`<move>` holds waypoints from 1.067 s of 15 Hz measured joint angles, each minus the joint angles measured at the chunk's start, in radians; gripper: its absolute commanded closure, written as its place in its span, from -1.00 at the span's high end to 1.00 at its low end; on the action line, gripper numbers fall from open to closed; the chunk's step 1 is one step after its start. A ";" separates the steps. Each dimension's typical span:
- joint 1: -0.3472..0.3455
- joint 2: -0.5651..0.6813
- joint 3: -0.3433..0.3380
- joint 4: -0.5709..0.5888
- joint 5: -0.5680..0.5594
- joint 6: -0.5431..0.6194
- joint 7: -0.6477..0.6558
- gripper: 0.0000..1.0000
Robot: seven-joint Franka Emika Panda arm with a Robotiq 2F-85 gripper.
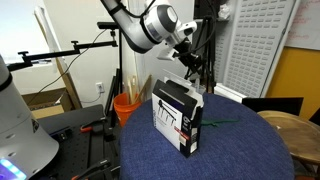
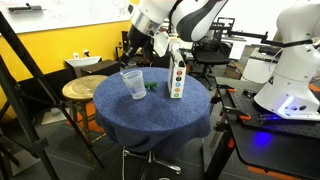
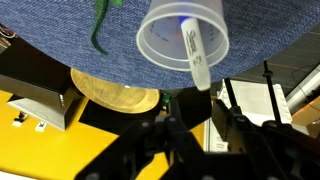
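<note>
In the wrist view a clear plastic cup stands on the blue-covered round table. A white marker leans inside the cup, its upper end sticking out over the rim. My gripper is a little above that end, its dark fingers standing slightly apart and not pressing it. In an exterior view the gripper hovers above the cup. A black and white box stands upright beside the cup and hides it in an exterior view.
A green stringy thing lies on the cloth near the cup. A round wooden stool stands beside the table. An orange bucket, tripods, cables and a white machine surround the table.
</note>
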 measured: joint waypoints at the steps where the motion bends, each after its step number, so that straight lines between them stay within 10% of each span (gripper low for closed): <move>1: 0.003 0.005 -0.003 0.000 0.000 0.000 0.000 0.57; 4: 0.010 0.013 -0.009 0.000 0.000 0.000 0.000 0.98; 16: 0.018 0.013 -0.014 0.000 0.002 0.000 0.000 1.00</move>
